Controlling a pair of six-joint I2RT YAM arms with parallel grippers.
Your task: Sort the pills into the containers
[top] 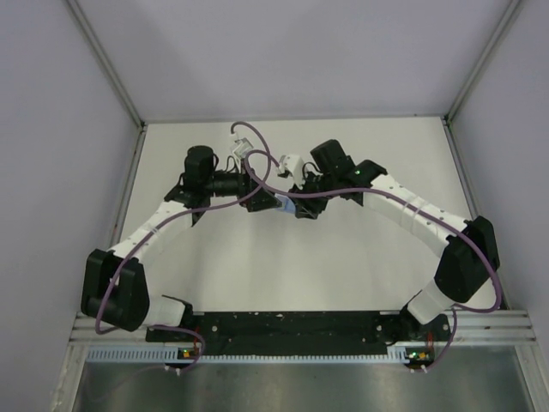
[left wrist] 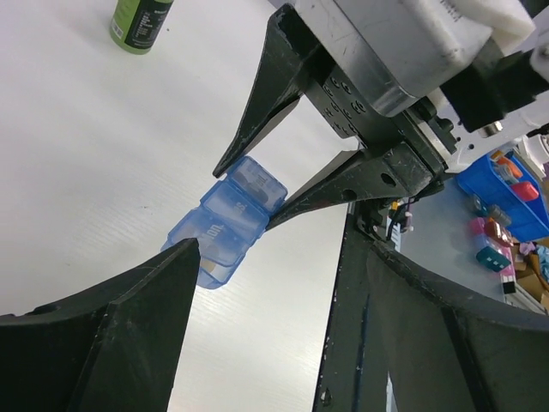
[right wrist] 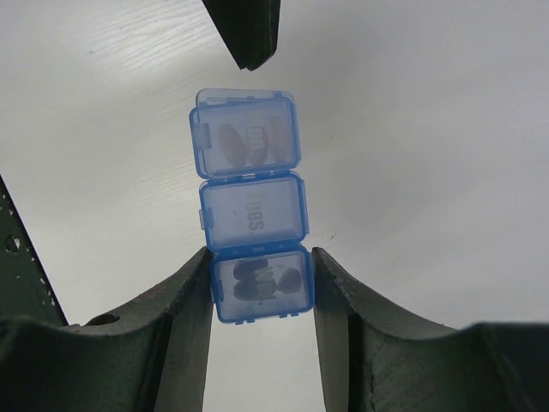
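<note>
The translucent blue pill box [right wrist: 253, 206] is held above the white table with its three lids closed. Dark pills show through the near and far compartments. My right gripper [right wrist: 262, 262] is shut on the near compartment, one finger touching each side. In the left wrist view the box [left wrist: 227, 215] sits at the tip of my left finger [left wrist: 129, 326], with the right gripper's black fingers [left wrist: 257, 112] clamped on its far end. My left gripper [left wrist: 274, 257] is open and holds nothing. In the top view both grippers meet at the box [top: 286, 203] above the table's middle.
A green bottle with a dark label [left wrist: 137, 21] lies on the table beyond the box in the left wrist view. A blue bin [left wrist: 506, 193] of coloured items stands off the table to the right. Grey walls enclose the table [top: 343, 257].
</note>
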